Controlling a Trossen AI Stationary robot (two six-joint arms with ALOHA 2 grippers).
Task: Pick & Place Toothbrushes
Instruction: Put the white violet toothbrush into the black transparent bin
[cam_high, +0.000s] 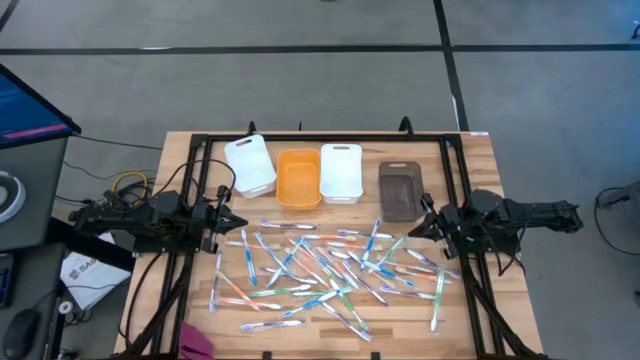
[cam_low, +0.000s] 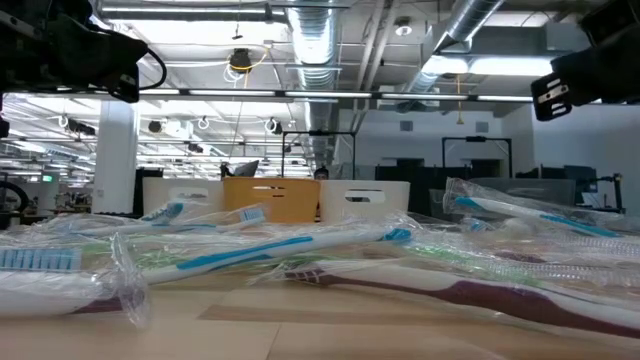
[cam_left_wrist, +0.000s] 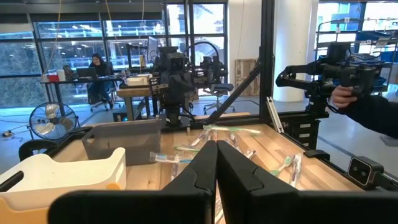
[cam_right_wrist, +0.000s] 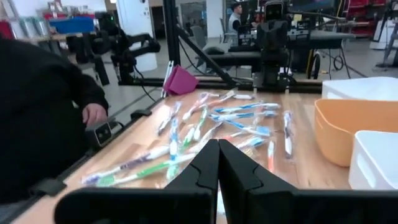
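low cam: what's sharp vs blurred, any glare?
Low view: the nearest wrapped toothbrushes fill the foreground soft and out of focus, their clear wrappers catching bright highlights; the bins behind are sharper; ceiling lights blow out. High view: even light, toothbrushes on the table crisp, faint shadows. Left wrist view: bright windows behind; own shut left gripper dark.

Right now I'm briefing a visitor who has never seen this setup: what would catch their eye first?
The heap of toothbrushes strewn over the wooden table's near half, mostly blue and white. Behind it, a row of four bins at the far edge, the orange bin brightest. The left gripper and right gripper wait at either side, jaws shut and holding nothing.
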